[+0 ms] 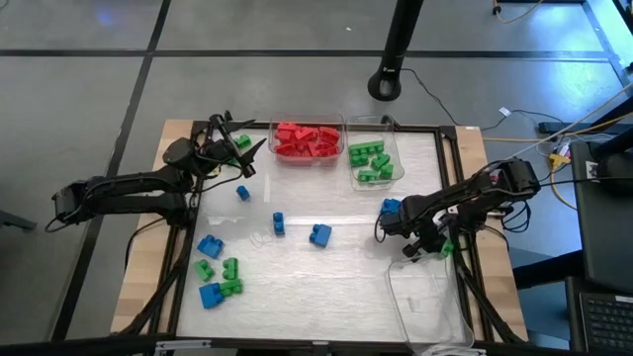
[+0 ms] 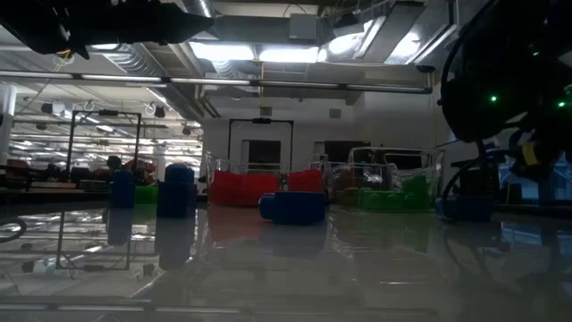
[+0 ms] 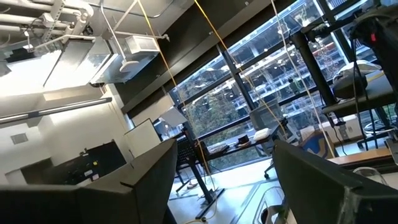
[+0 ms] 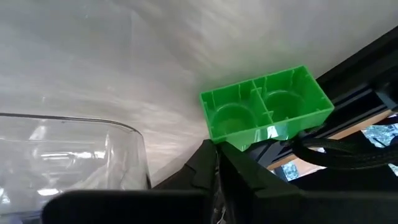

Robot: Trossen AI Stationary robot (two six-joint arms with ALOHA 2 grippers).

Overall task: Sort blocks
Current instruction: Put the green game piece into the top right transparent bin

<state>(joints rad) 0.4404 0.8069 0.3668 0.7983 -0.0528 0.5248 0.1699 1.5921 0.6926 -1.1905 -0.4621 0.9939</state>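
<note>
Blue blocks (image 1: 319, 234) lie scattered mid-table, and blue and green blocks (image 1: 218, 277) lie at the near left. My right gripper (image 1: 433, 247) is shut at the table's right side, its tips (image 4: 216, 149) against a green block (image 4: 267, 109) that lies with its hollow underside showing. My left gripper (image 1: 235, 148) hangs open at the far left with nothing between its fingers (image 3: 155, 180). A green block (image 1: 243, 142) shows beside it. My right gripper's shut fingertips meet the green block's long side wall near one corner (image 4: 231, 142), slanting down from the table's left. Whether they pinch the wall or only press on it, I cannot tell. The block lies by the black frame rail (image 4: 348, 81) at the table's right edge.
A clear bin of red blocks (image 1: 307, 140) and one of green blocks (image 1: 371, 163) stand at the far edge. Another clear bin (image 1: 425, 297) stands at the near right, beside my right gripper. A blue block (image 1: 392, 208) lies by the right arm.
</note>
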